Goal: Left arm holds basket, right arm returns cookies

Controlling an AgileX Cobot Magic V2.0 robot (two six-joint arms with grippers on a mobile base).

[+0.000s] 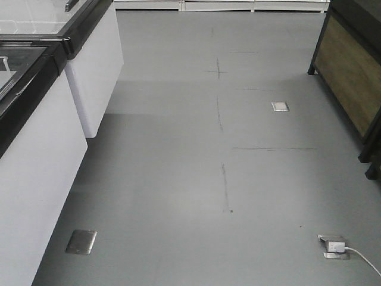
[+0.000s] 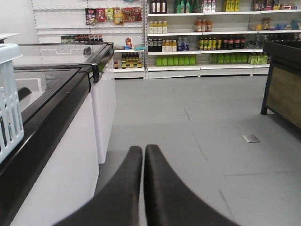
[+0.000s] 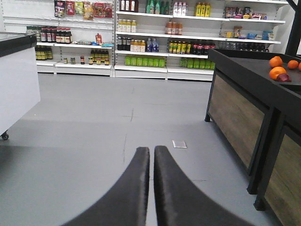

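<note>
Closest in the left wrist view: black wedge-shaped left gripper (image 2: 143, 149), fingers pressed together tip to tip, gripping nothing, hanging over the plain grey floor (image 1: 208, 179) just beside the long white chest freezer with the black rim (image 2: 61, 188).

Up on that freezer's top, at the left edge of the same view and well apart from the left gripper: light blue slotted plastic basket (image 2: 9, 108), with only one corner in sight.

Closest in the right wrist view: black wedge-shaped right gripper (image 3: 152, 150), fingers closed to a thin slit with nothing between them, out over the open aisle and away from the freezer.

Set in the floor just beside the freezer's near end: square metal floor plate (image 1: 81, 241). Farther out across the aisle from it: floor socket with a white plug and white cable (image 1: 333, 245). Farther along the aisle: second floor plate (image 1: 280, 106).

Across the aisle from the freezer: black display stand with wood-grain panels (image 3: 235, 117), with round oranges (image 3: 276, 71) on its dark top and one dark red fruit touching them.

Beyond the freezer's far end, along the back wall: white shop shelves (image 2: 207, 52) stocked with rows of bottles, jars and packets.
</note>
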